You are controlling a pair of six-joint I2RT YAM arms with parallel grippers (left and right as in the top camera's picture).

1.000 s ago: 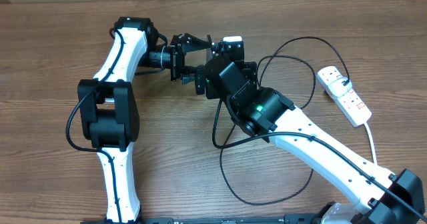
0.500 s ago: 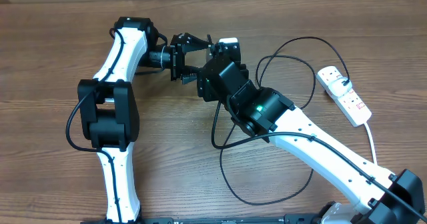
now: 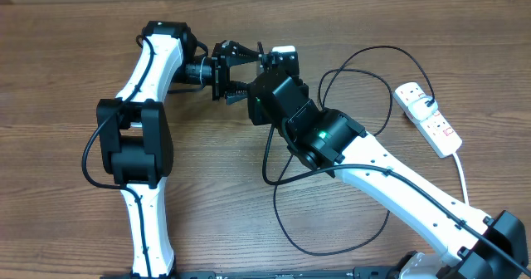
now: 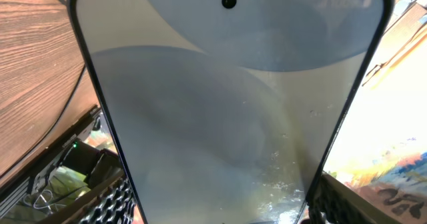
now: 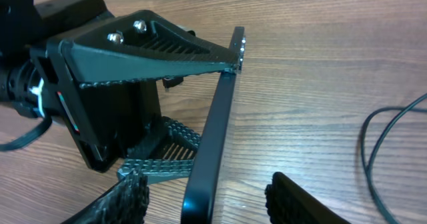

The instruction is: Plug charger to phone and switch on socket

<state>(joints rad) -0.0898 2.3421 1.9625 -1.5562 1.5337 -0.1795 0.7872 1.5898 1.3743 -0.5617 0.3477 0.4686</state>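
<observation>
Table (image 3: 66,212): wood-grain top, spread wide on every side of the phone.
Right arm (image 3: 398,179): reaches in from the near right, its wrist hiding much of the phone from overhead.
Left arm (image 3: 141,71): comes at the phone from the left.
Charger (image 3: 377,48): thin black cable in loose loops on the table, right of the phone and in front of it. Its connector tip cannot be picked out.
Socket (image 3: 427,117): white power strip well to the right of the phone. A dark plug seems seated at its far end, and the switch position is too small to read.
Phone (image 5: 210,137): lifted off the table, edge-on to the right wrist camera, screen (image 4: 227,104) lit.
Left gripper (image 5: 177,107): clamped across the phone.
Right gripper (image 5: 203,194): jaws apart, one on each side of the phone's edge, a gap showing on both sides.
Progress: early, by my reading. The phone is presented, but the connector is neither picked up nor inserted, and the socket switch is untouched.
</observation>
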